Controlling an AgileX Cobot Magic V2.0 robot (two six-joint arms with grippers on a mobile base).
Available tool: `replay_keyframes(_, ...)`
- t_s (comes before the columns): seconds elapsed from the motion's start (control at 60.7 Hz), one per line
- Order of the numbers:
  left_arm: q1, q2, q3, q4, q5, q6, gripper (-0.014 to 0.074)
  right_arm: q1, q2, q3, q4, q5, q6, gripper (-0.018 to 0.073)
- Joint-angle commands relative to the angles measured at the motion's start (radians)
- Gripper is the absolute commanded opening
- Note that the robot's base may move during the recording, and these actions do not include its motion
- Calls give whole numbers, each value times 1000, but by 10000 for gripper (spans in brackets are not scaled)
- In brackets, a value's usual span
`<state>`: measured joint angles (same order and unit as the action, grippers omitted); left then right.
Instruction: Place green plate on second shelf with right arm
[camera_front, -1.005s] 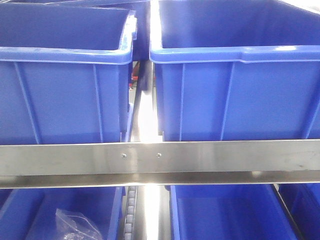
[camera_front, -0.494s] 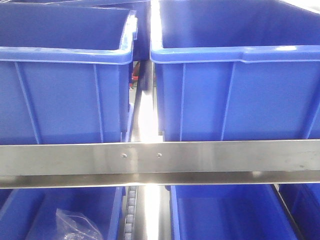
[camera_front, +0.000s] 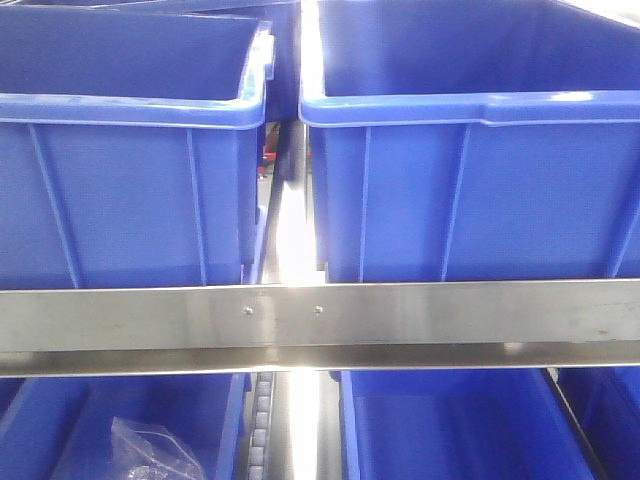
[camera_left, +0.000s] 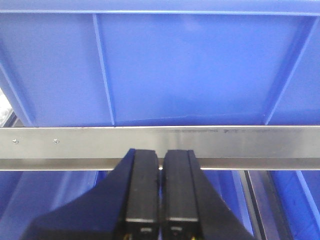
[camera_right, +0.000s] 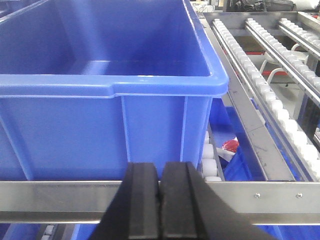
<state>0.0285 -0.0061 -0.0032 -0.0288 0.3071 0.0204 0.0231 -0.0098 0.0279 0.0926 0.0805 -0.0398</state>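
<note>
Nearest in each wrist view are the black fingers, pressed flat together with nothing between them: the left gripper (camera_left: 160, 192) and the right gripper (camera_right: 160, 200) are both closed and empty. Just beyond each one runs a steel rail (camera_front: 320, 315), the front edge of a shelf, with two small screws near its middle in the front view.

Behind the rail on that shelf stand two blue bins side by side, the left bin (camera_front: 130, 190) and the right bin (camera_front: 470, 190), with a narrow bright gap between them. Their walls fill much of the front view and block any sight of the shelf surface behind. Below the rail are more blue bins; the lower left bin (camera_front: 50, 420) holds a crumpled clear plastic bag (camera_front: 155, 450).

The green plate appears in none of the three views, so its place cannot be told.

The right wrist view looks over a bin's rim into its bare inside, and it alone shows rows of white rollers (camera_right: 272, 97) on tracks running away to the right, with a small red object (camera_right: 231, 146) lying below beside the bin. The left wrist view shows a bin wall and the rail.
</note>
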Motion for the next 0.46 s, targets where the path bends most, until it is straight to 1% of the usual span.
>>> replay_keyframes(0.0,-7,-21,40,-6,-81,0,124,-5,-18,-7,-14,-86,1,53)
replay_keyframes(0.445,-7,-21,40,-6,-81,0,124,-5,-18,-7,-14,-86,1,53)
